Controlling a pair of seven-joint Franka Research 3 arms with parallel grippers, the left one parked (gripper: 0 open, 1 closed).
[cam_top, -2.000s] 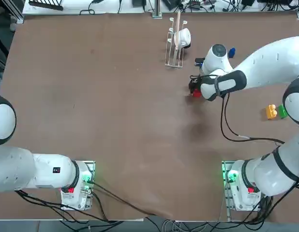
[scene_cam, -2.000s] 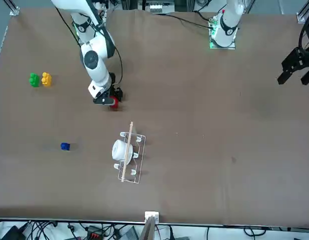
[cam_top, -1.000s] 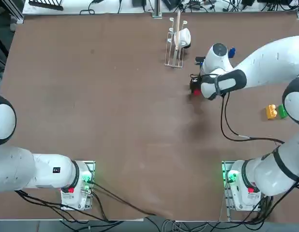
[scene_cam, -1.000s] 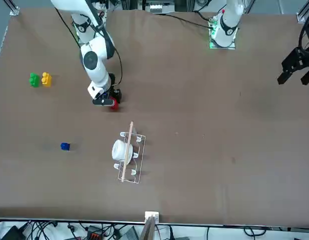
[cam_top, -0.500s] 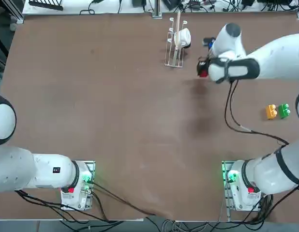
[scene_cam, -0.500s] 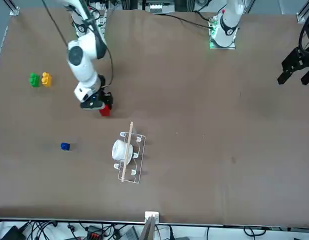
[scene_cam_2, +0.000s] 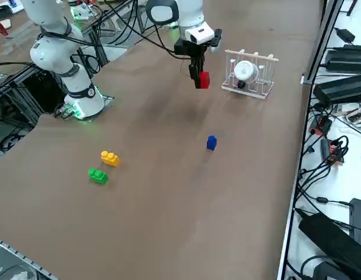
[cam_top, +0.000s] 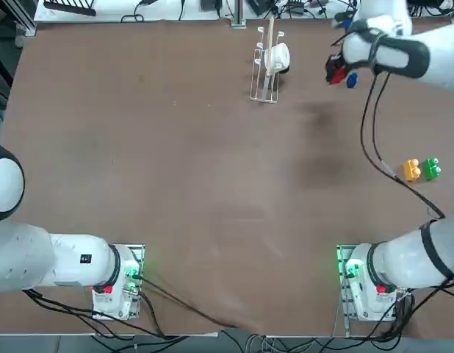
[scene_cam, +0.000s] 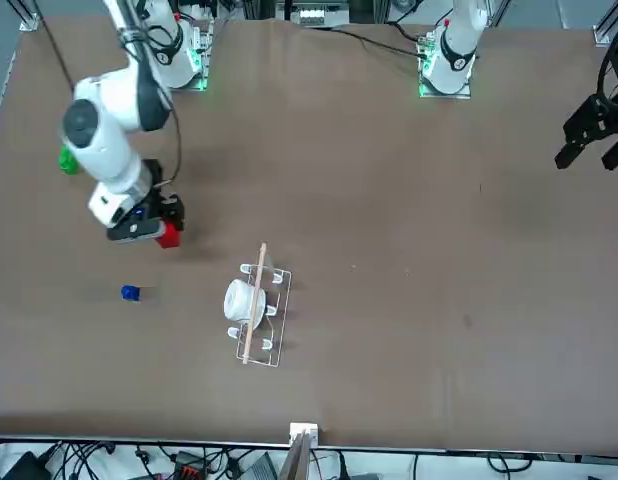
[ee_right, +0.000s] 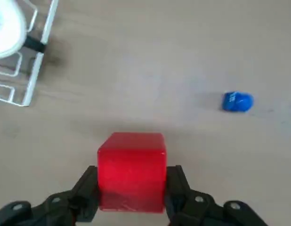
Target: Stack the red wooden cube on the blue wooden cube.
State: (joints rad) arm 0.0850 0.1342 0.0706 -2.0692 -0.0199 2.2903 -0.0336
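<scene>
Right jaws (ee_right: 131, 194): clamped on 1 red cube (ee_right: 132, 172) | blue cube (ee_right: 238, 101): 1

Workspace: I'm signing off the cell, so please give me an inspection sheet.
Surface: brown table, faint dark smudges
Red cube: held above the table
Blue cube: on the table, nothing stacked on it
Clutter: white rack holding a white cup; yellow block beside green block
Right gripper: shut on the red cube
Cables: black cable looping along the right arm
Surroundings: more cables and gear past the table edge
People: nothing seen
</scene>
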